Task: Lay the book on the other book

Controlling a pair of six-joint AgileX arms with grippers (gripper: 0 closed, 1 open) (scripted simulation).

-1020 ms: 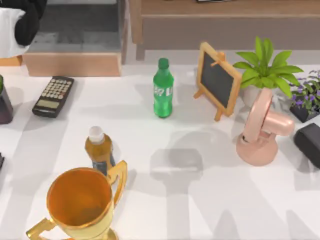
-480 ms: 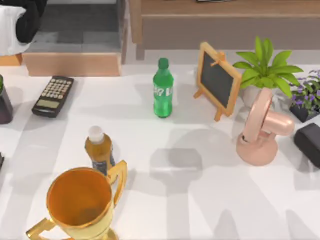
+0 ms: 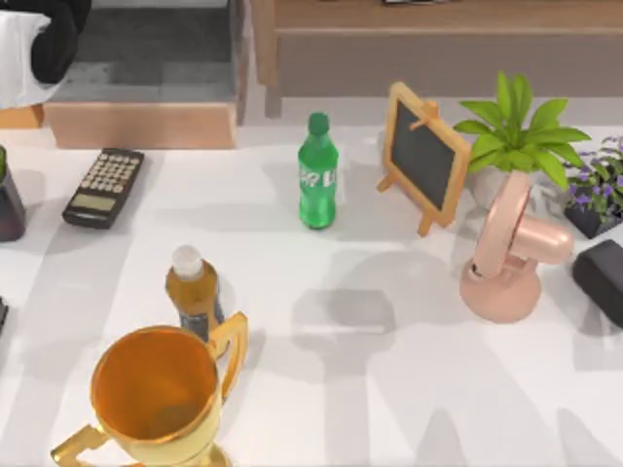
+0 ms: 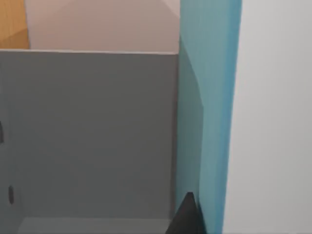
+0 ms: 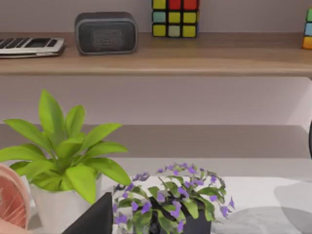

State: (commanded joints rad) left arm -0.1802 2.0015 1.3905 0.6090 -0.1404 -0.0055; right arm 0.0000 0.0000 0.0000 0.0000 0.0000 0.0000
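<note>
Book [image 4: 207, 97]: blue, upright, thin edge showing in left wrist view; both grippers' state cannot tell.

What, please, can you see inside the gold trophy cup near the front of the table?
The trophy cup looks empty: bare golden inner wall and bottom. The near wall's inside is hidden behind the rim.

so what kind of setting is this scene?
Looks like a rendered home or office desk: a white table cluttered with a calculator and small chalkboard, and a wall shelf holding a speaker and puzzle cube.
</note>
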